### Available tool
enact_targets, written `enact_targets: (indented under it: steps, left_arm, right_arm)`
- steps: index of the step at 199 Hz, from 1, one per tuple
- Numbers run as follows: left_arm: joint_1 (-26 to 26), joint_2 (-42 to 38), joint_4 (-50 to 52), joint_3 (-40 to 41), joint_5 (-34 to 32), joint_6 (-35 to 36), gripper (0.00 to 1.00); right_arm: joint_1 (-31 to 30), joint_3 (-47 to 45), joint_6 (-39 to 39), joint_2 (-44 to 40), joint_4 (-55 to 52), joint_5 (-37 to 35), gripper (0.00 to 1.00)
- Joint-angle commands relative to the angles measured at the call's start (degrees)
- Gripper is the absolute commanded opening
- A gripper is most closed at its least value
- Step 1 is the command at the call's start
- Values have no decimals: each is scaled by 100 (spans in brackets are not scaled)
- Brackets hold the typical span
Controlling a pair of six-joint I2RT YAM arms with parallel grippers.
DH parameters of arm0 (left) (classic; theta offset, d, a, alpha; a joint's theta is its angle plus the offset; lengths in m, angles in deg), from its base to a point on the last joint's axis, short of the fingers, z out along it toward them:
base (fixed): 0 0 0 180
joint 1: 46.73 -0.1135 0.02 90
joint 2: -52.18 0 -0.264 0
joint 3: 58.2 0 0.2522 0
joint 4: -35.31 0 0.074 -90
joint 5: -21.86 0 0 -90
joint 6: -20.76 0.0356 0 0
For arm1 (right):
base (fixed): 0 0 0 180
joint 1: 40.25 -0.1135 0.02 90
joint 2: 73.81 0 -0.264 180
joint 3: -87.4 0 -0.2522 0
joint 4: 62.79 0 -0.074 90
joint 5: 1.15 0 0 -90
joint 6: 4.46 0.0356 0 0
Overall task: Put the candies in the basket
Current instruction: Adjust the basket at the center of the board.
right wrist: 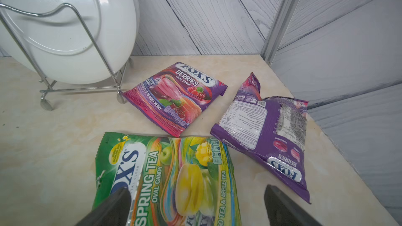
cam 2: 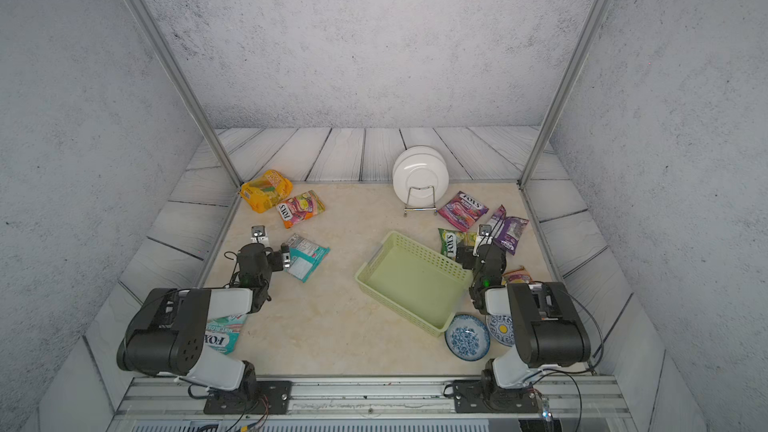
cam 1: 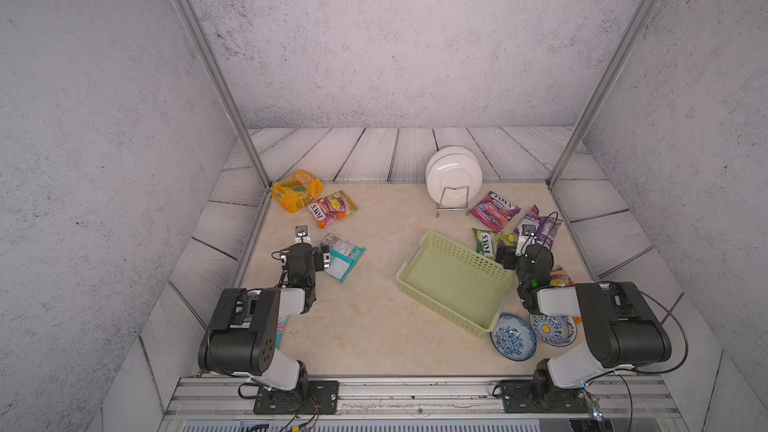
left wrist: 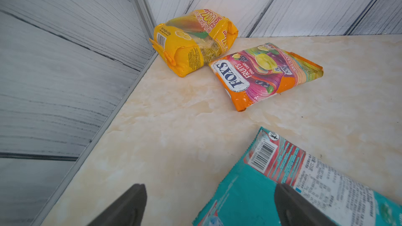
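Basket [cam 1: 453,284]: empty, on counter [cam 1: 365,326]; all candy packets [cam 1: 332,207] lie outside. Left fingers [left wrist: 128,205] wide open at edge of teal packet [left wrist: 250,192], right fingers [right wrist: 282,207] wide open over green packet [right wrist: 174,181]. Your risk: glossy film slipping out of a shallow pinch.

The left arm [cam 1: 241,326] and right arm [cam 1: 619,322] have black housings, white links, looping black cables [cam 1: 685,342], green lights [cam 1: 533,284]

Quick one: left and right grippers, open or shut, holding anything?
Left gripper: open, empty, by the teal packet.
Right gripper: open, empty, over the green packet.
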Motion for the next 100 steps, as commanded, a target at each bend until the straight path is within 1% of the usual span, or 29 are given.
enact_targets:
  steps: [1,100]
  left_arm:
    - [-58,56,-151,-113,-69,73,98]
    - [-74,46,-128,-115,-35,66,98]
  right_arm:
    - [32,75,-35,160,36,-129,100]
    - [58,87,-24,152,3,-70,100]
